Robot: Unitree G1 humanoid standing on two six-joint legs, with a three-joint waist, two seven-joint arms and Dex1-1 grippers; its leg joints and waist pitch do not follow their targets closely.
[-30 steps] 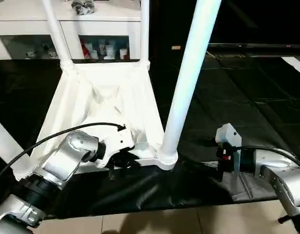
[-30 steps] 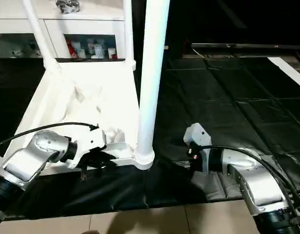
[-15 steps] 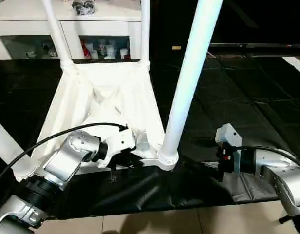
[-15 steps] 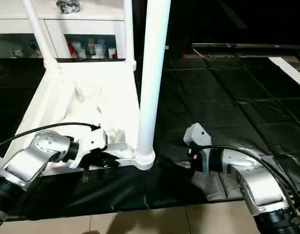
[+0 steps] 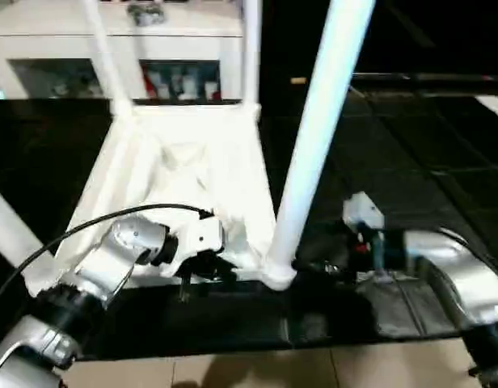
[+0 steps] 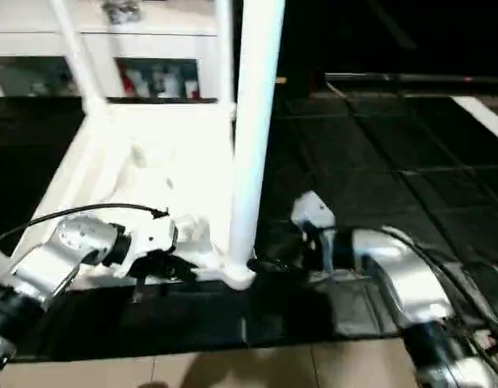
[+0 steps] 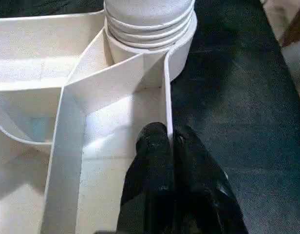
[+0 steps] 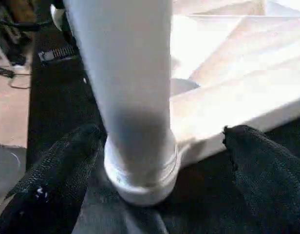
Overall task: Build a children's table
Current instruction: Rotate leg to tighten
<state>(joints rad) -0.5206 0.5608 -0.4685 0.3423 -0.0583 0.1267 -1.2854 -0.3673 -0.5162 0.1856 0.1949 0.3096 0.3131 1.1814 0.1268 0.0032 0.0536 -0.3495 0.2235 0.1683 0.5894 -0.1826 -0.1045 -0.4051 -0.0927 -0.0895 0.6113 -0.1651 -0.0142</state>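
**Bracing the near-right leg: left clamps the rim, right stands wide at the socket**

Looking down through the head camera: the tabletop (image 5: 188, 174) lies upside down on the black floor mat (image 5: 411, 170), its near edge close to the mat's near edge, where pale floor tiles (image 5: 257, 372) begin. Legs stand in its corner sockets; the near-right leg (image 5: 318, 121) rises tall from the near-right corner socket (image 5: 277, 273). A white glass-door cabinet (image 5: 164, 48) stands beyond the mat's far edge. The left gripper (image 5: 202, 267) sits on the tabletop's near edge, just beside that socket. The right gripper (image 5: 318, 265) comes in low over the mat from the other side, near the socket base.

Left wrist view: both black fingers (image 7: 155, 165) pressed together, pinching the thin upright rim wall (image 7: 166, 92) of the tabletop, with the ribbed leg collar (image 7: 149, 22) seated in the socket just ahead.

Right wrist view: fingers (image 8: 52, 165) spread far apart, one on each side of the leg's base (image 8: 140, 161), neither touching it as far as I can tell. Nothing held in the right gripper.

Risks, as judgement:
- Closing the right jaws off-centre would shove the leg sideways rather than grip it; tall leg, long lever, so it could rock or pop from the socket.
- The left pinch is on a thin wall; a hard push or twist at the leg could slip it off, letting the whole tabletop slide on the mat.
- Tapered, smooth tube: a grip may creep up the shaft under load.
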